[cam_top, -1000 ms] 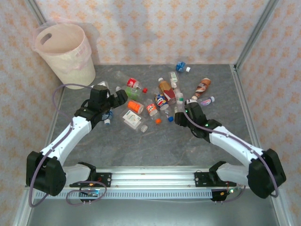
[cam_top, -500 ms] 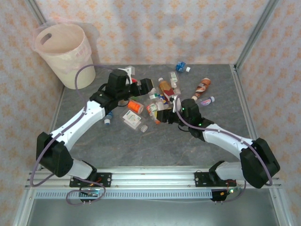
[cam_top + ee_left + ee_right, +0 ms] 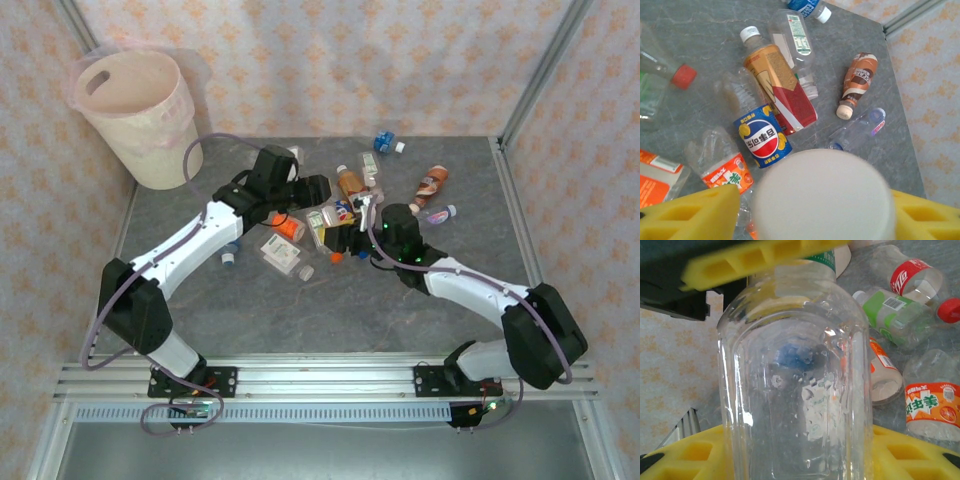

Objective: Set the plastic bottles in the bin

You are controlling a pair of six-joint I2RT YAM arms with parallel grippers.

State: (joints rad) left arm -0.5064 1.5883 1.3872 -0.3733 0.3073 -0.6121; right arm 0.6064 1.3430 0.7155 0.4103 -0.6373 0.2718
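My right gripper (image 3: 800,450) is shut on the body of a clear bottle (image 3: 795,370), held up over the pile. In the top view this clear bottle (image 3: 319,224) sits between my right gripper (image 3: 348,237) and my left gripper (image 3: 320,200). My left gripper (image 3: 820,200) is closing on its white round end (image 3: 822,195), with a yellow finger on each side. Below lie other plastic bottles: a blue-labelled one (image 3: 761,140), a gold and red one (image 3: 780,82), a brown one (image 3: 857,80) and an orange-labelled one (image 3: 932,407). The bin (image 3: 150,140) stands at the far left corner, apart from both arms.
More bottles lie scattered mid-table, among them a green-labelled one (image 3: 895,315), a red-labelled one (image 3: 910,277) and a blue one (image 3: 384,141). Capped bottles (image 3: 228,258) lie near the left arm. Papered walls and metal posts (image 3: 535,70) enclose the table.
The left arm swung right from the table's left side to the pile, and its jaws narrowed onto the bottle's end. The right gripper carried the clear bottle left to meet it.
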